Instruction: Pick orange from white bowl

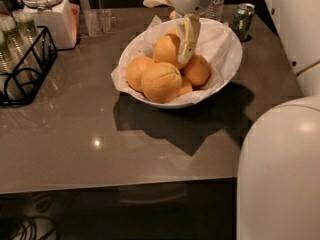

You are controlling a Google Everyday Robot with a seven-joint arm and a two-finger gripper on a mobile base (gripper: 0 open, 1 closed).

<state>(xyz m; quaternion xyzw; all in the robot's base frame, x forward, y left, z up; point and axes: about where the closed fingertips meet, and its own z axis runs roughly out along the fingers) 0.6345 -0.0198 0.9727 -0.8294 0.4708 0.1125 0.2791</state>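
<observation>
The gripper (186,50) hangs into the bowl (167,104) at the upper centre of the frame, against the topmost orange (166,49). A can (243,18) stands upper right, a wire rack (26,70) at far left.
</observation>
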